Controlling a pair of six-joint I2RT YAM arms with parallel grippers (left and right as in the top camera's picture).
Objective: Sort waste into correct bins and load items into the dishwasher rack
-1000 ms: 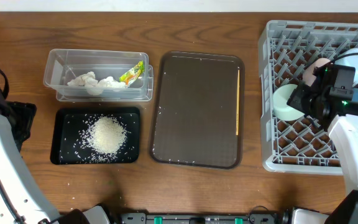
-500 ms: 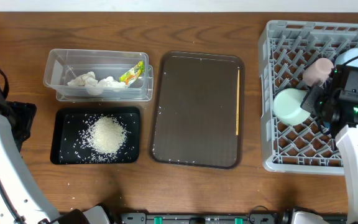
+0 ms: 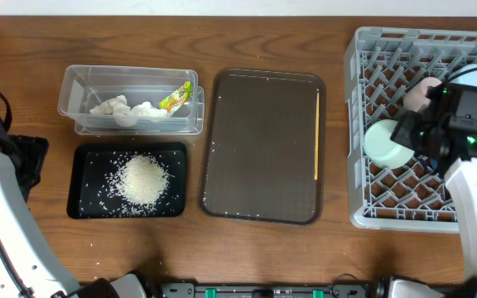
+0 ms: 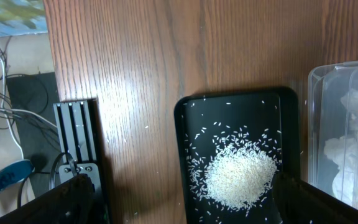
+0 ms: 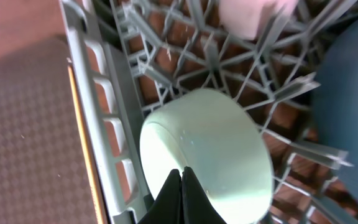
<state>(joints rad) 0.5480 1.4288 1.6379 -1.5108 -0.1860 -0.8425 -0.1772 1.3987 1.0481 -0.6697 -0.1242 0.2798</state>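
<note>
The large square grey plastic lattice rack [image 3: 361,99] at 3 o'clock holds the mint green dish [image 3: 383,141], with the right gripper [image 5: 182,186] at its rim, jaws clenched on nothing. The dark brown serving tray [image 3: 259,149] at centre carries the thin wooden stick [image 3: 317,136] along its 3 o'clock edge. At 8 o'clock the left gripper [image 4: 182,202], jaws released wide, hangs above the shallow black rectangular tray [image 3: 85,203] of loose white rice grains [image 3: 143,180].
</note>
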